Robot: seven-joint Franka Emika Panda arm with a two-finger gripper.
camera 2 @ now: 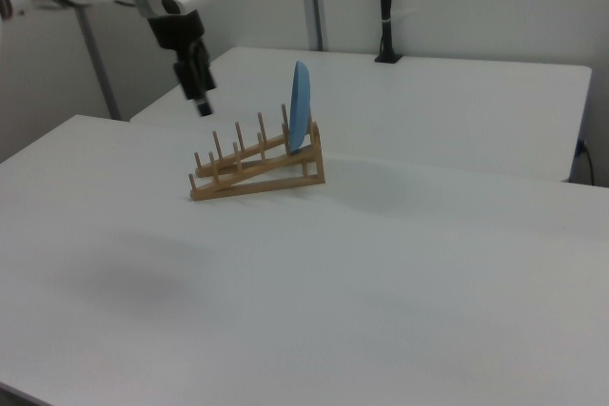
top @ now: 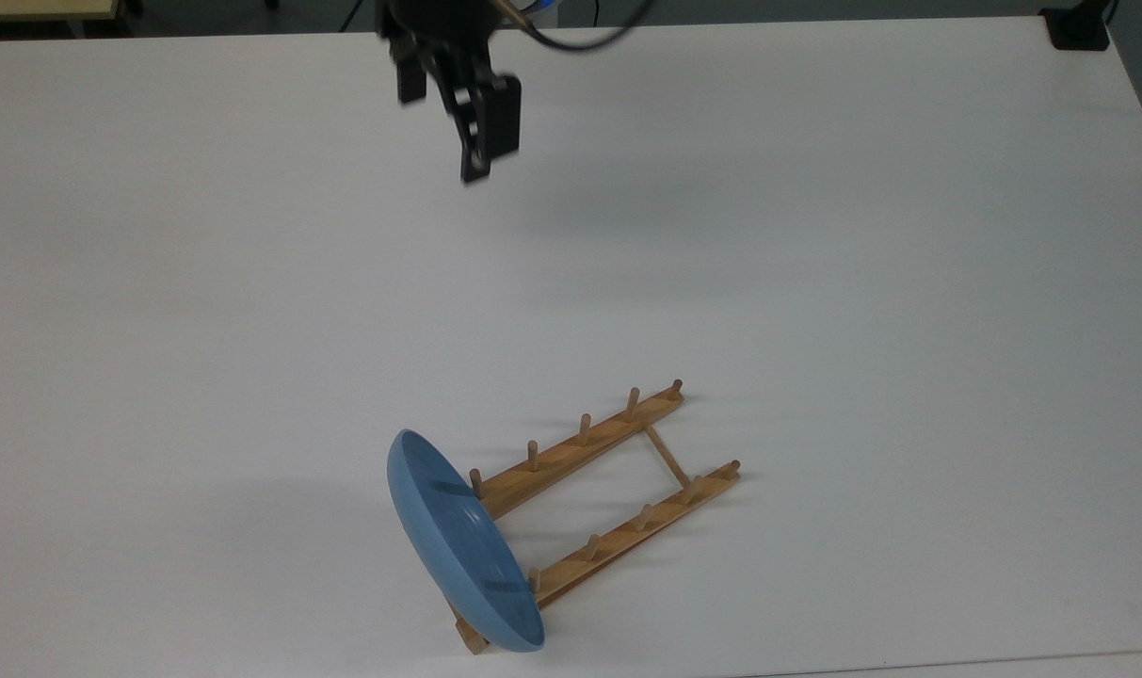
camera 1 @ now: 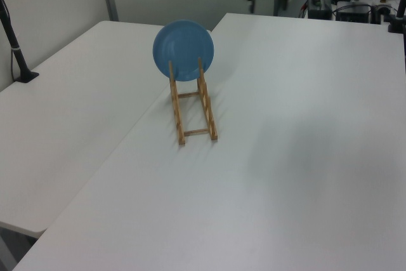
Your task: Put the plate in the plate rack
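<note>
At the end slot of the plate rack (top: pixel 589 494), the one nearest the top view's lower left: the plate (top: pixel 458 546), light blue, standing on edge and close to upright, held between the last pegs of both rails and leaning slightly away from the remaining pegs. Its face lies across the rack's long axis; the rails run from the plate toward the top view's upper right. In the right view the plate (camera 2: pixel 300 106) stands at the rack's (camera 2: pixel 255 166) taller end, nothing touching it but the wood. In the left view the plate (camera 1: pixel 183 50) shows as a full disc above the rack (camera 1: pixel 193 107).

Well apart from the rack, toward the top view's upper edge: the gripper (top: pixel 458 94), empty, its fingers apart and grasping nothing. The plate lies from it toward the top view's bottom, with bare white table (top: pixel 815 235) between the two. In the right view the gripper (camera 2: pixel 195 78) hangs above and beyond the rack's low end, on the far side from the plate.

Judgement: placement appears complete; the plate seems stably seated, and any further move would likely be retreat, not approach.
</note>
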